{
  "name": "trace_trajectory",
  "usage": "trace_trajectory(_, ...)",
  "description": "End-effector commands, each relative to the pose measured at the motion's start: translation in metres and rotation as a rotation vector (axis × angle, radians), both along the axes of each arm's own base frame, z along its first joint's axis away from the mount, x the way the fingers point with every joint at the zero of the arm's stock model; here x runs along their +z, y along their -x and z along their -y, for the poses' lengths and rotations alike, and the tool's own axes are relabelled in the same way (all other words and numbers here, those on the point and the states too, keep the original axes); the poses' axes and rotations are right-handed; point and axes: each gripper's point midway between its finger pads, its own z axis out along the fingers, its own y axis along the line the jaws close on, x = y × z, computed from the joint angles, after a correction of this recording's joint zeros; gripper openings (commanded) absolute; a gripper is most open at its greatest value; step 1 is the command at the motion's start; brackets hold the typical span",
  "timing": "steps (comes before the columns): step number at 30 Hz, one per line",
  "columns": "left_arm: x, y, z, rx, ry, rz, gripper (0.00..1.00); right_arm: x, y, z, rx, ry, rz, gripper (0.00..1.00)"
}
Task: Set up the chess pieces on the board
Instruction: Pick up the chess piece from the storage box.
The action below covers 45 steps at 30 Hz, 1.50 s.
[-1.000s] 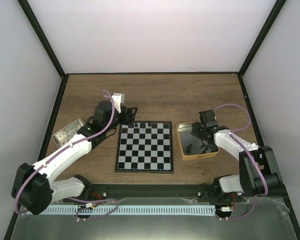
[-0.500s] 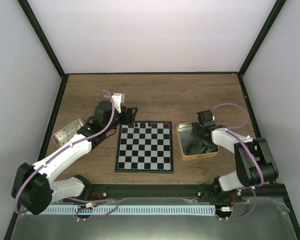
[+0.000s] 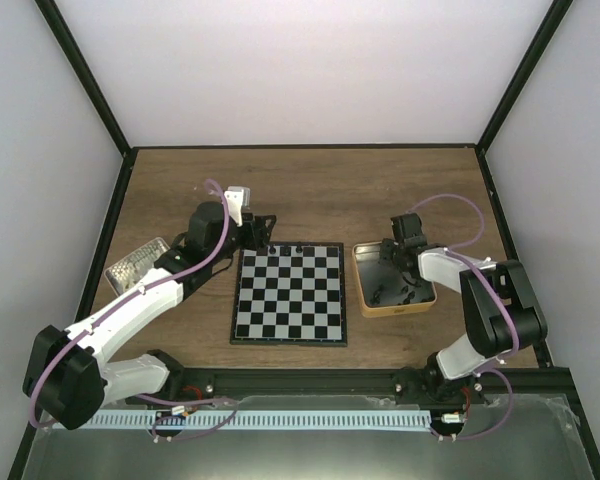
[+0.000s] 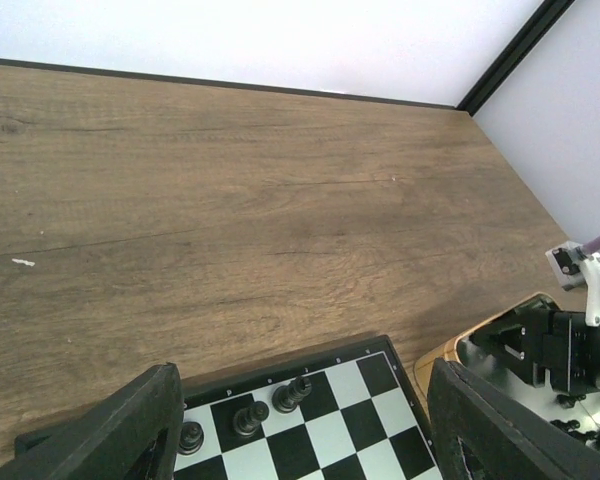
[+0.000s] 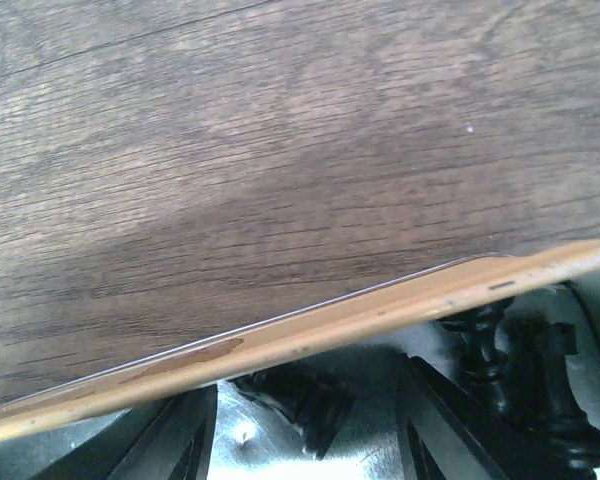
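Your board [image 3: 288, 300] lies flat in the middle of the frame, near the arm bases. Right of it sits the tin [image 3: 395, 313], with loose pieces [image 5: 520, 385] inside. Your right gripper [image 3: 390, 268] hangs inside the tin's upper end, fingers [image 5: 175, 445] spread apart; 1 piece lies between them, not pinched. Your left gripper [image 3: 266, 232] hovers at the board's upper left edge, spread wide and holding nothing. 3 pieces stand in the board's far row, right by that gripper. Behind all this the wood table [image 3: 380, 190] runs back to the white wall [image 3: 300, 70].
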Motion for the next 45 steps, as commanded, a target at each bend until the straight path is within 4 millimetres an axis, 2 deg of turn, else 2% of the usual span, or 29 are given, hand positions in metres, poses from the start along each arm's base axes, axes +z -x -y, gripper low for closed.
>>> trace_trajectory(1, 0.012, -0.003, 0.003, -0.011, 0.014, 0.033, 0.69, 0.005, -0.008, -0.005, 0.050, 0.000, 0.000, 0.50)
trace_trajectory(13, 0.009, -0.003, 0.004, -0.016, 0.014, 0.031, 0.69, 0.011, 0.004, -0.029, 0.100, -0.004, -0.039, 0.40)
trace_trajectory(17, 0.009, -0.003, 0.004, -0.015, 0.014, 0.030, 0.69, 0.012, 0.008, -0.036, 0.100, -0.025, -0.053, 0.32)
trace_trajectory(29, 0.009, -0.004, 0.004, -0.015, 0.012, 0.032, 0.69, 0.002, 0.001, -0.033, 0.086, 0.085, -0.099, 0.30)
trace_trajectory(36, 0.012, -0.003, 0.004, -0.017, 0.018, 0.035, 0.70, -0.009, 0.006, -0.030, 0.079, 0.131, -0.146, 0.19)
trace_trajectory(39, 0.012, -0.003, 0.005, -0.019, 0.021, 0.034, 0.70, -0.008, 0.006, -0.033, 0.094, 0.132, -0.143, 0.13)
trace_trajectory(45, 0.013, -0.003, 0.005, -0.019, 0.023, 0.033, 0.70, 0.002, 0.009, -0.040, 0.100, 0.084, -0.122, 0.11)
